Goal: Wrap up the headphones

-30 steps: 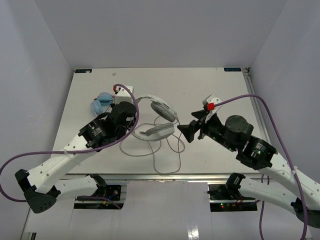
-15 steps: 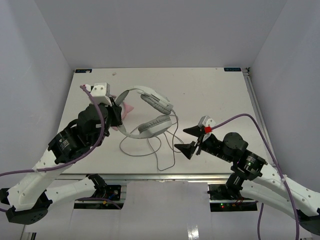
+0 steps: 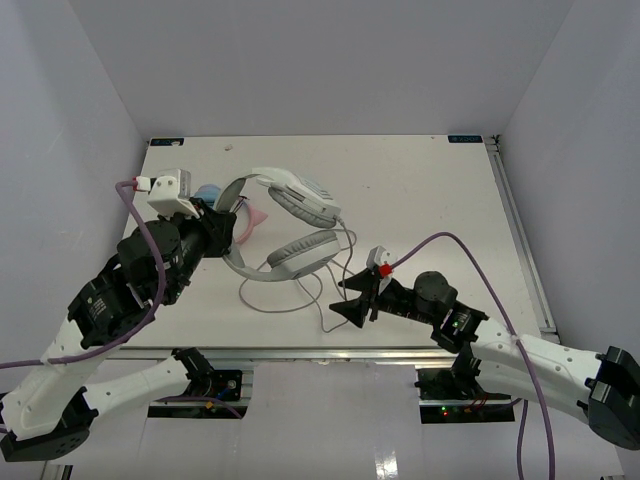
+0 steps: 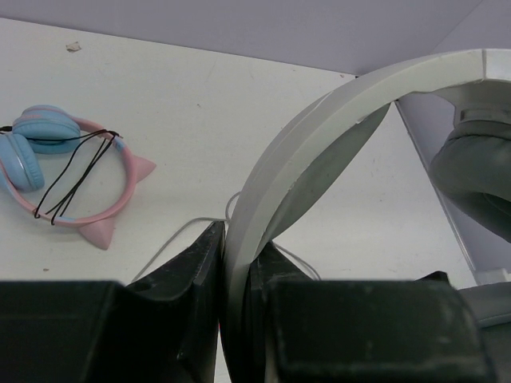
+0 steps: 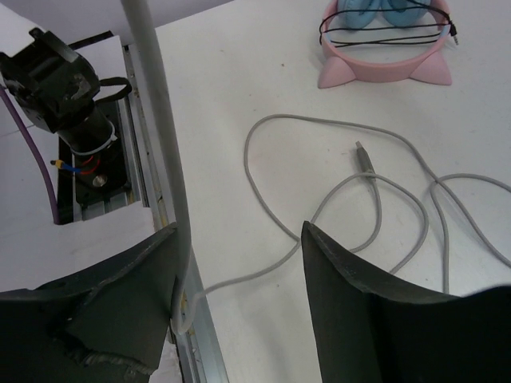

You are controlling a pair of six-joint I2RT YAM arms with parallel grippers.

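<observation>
**Fig.** Top, L-wrist and R-wrist views.

- **L gripper** (image 3: 230, 222): jaws closed tight on the headband (image 4: 319, 136) of the headphones (image 3: 305, 207). They grip it edge-on, and the band fills the gap betw. the fingers.
- **Headphones:** held up off the worktop (image 3: 430, 170), left of centre. Both grey-padded ear cups (image 3: 300, 252) hang to the R of the jaws.
- **Cable** (image 5: 160, 120): grey. It drops from the cups and passes just beside the inner face of one finger of the R gripper (image 3: 338, 302). It then lies in loose loops on the worktop nr the front edge. The plug (image 5: 363, 155) rests flat among the loops.
- **R gripper:** low over the worktop, nr the front edge, approx. centre. Jaws wide open, holding nothing. Whether the cable touches the finger cannot be told.
- **Pink-and-blue cat-ear headset** (image 4: 72, 171): lies on the worktop beyond the L gripper, w/ a thin dark cord wound round it.
</observation>
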